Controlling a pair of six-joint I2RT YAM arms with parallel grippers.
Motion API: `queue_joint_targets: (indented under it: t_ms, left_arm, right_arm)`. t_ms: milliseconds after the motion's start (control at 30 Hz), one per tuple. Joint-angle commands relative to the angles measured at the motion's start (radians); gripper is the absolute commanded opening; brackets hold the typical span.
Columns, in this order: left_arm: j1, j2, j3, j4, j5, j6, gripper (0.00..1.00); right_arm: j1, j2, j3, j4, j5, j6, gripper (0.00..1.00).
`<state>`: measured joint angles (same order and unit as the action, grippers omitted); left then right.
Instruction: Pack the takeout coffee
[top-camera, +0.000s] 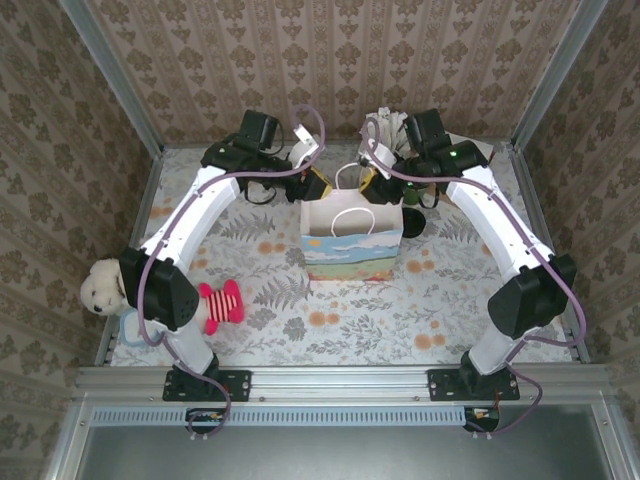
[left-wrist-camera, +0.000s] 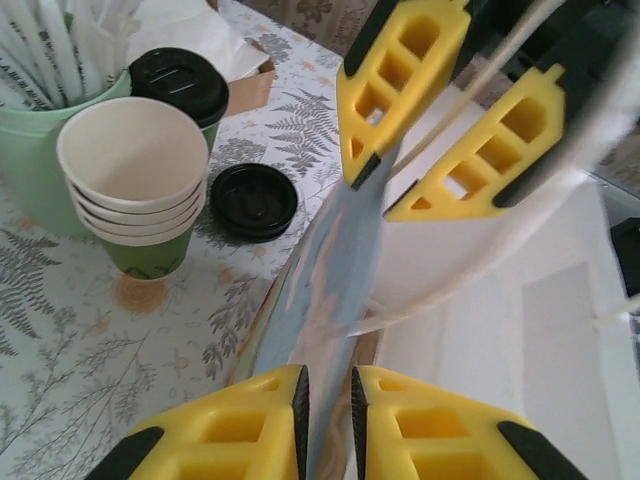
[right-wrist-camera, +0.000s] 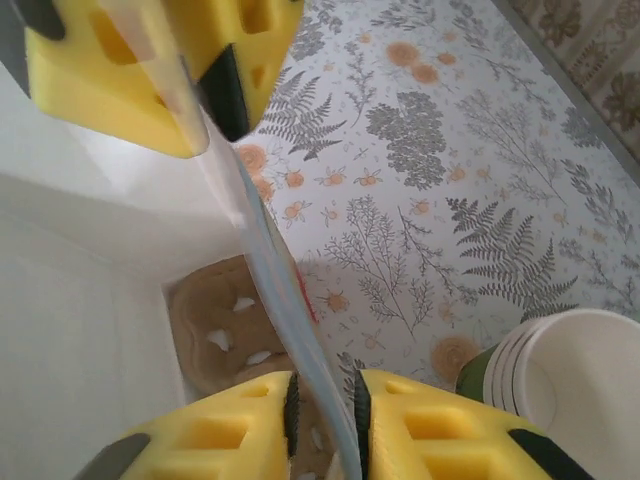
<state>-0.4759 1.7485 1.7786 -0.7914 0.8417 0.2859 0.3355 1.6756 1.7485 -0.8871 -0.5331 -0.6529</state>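
The takeout coffee (left-wrist-camera: 180, 86), black lid on, stands upright on the desk (left-wrist-camera: 70, 340) outside the gift bag (top-camera: 352, 255). It is just behind the stack of lidless cups (left-wrist-camera: 132, 180) and right beside the green cup of paper-wrapped sticks (left-wrist-camera: 35, 130), with a loose black lid (left-wrist-camera: 253, 200) lying flat near them. The left gripper (left-wrist-camera: 328, 388) is part open around the bag's top rim, the thin paper wall between its yellow fingers, and the right gripper (right-wrist-camera: 325, 400) is closing on the same wall farther along; a brown moulded tray (right-wrist-camera: 225, 330) lies on the bag's bottom.
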Motion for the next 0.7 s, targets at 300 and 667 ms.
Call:
queue_joint_targets:
  t_ms: [300,667]
  left_arm:
    - [0.095,-0.172,-0.156,0.269,-0.078,-0.215,0.51]
    - [0.142,-0.363,-0.364,0.451,-0.61,-0.514,1.0]
  right_arm:
    - [0.082,-0.112,-0.111,0.07,0.208,0.193,0.0]
    - [0.238,-0.165,-0.2,0.273,0.527,0.743,0.0]
